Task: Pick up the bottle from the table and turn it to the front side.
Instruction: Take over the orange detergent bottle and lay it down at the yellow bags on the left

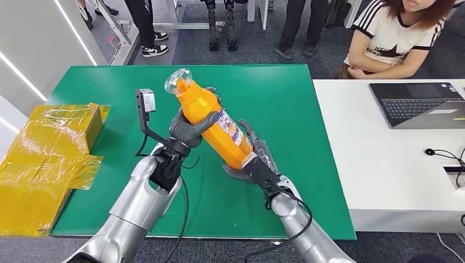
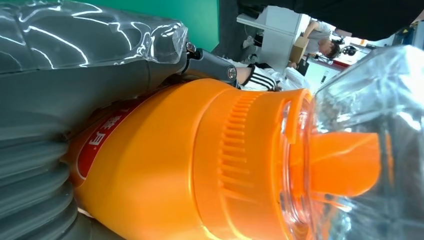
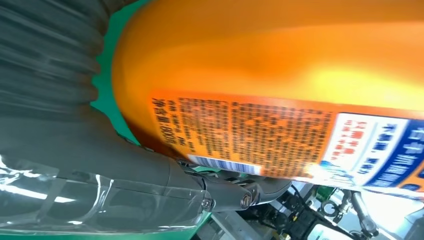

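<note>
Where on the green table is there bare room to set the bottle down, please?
The green table is bare between the bottle and the white table, and along its far edge. It is crowded at its left end, where the yellow packaging lies, and in the near middle, where the left hand and right hand hold the bottle.

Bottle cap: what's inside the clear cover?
Inside the clear cap on the orange bottle sits an orange spout. Its opening faces away, so whether it's sealed can't be seen.
</note>
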Robot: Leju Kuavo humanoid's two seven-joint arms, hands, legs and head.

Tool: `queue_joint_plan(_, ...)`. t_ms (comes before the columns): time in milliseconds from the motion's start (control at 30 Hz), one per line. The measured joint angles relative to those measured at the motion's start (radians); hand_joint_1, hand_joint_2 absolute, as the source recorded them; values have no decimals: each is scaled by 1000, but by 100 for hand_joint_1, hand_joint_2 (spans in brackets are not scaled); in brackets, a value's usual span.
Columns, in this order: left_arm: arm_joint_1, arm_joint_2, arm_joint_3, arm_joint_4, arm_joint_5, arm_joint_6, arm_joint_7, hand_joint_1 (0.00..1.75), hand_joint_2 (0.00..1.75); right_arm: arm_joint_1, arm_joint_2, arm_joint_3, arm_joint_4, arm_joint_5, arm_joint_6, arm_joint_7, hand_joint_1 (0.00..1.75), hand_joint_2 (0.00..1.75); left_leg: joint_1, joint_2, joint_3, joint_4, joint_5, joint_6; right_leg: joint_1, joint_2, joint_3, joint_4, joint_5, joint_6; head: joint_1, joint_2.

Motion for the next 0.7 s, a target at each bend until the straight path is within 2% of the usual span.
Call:
queue_joint_plan(100, 0, -2, 0, 2, -5, 8, -8, 175, 175, 22, -8, -12, -22, -9, 2, -8, 0, 175, 0, 0, 0, 0, 0, 0, 0, 0, 0, 0, 0, 0, 0, 0)
queue_joint_plan(167, -1, -1, -2, 4, -51, 48, -40, 175, 175, 39, -12, -21, -38, -17, 3, -14, 0, 175, 0, 0, 0, 0, 0, 0, 0, 0, 0, 0, 0, 0, 0, 0)
queue_joint_plan(300, -15, 27, -24, 10, -380, 292, -206, 175, 175, 98, -33, -43, -123, -39, -4, -29, 0, 175, 0, 0, 0, 0, 0, 0, 0, 0, 0, 0, 0, 0, 0, 0)
queue_joint_plan(400, -25, 66, -28, 10, -633, 420, -277, 175, 175, 170, -65, -57, -240, -57, -12, -26, 0, 175, 0, -1, 0, 0, 0, 0, 0, -1, 0, 0, 0, 0, 0, 0)
queue_joint_plan(567, -36, 109, -34, 10, -875, 533, -311, 175, 175, 266, -118, -73, -397, -97, -11, -29, 0, 175, 0, 0, -1, 0, 0, 0, 0, 0, -1, 0, 0, 0, 0, 0)
queue_joint_plan(700, -42, 148, -49, 8, -1075, 660, -313, 175, 175, 335, -155, -80, -486, -119, -9, -48, 0, 175, 0, 0, -1, 0, 0, 0, 0, 0, -1, 0, 0, 0, 0, 0)
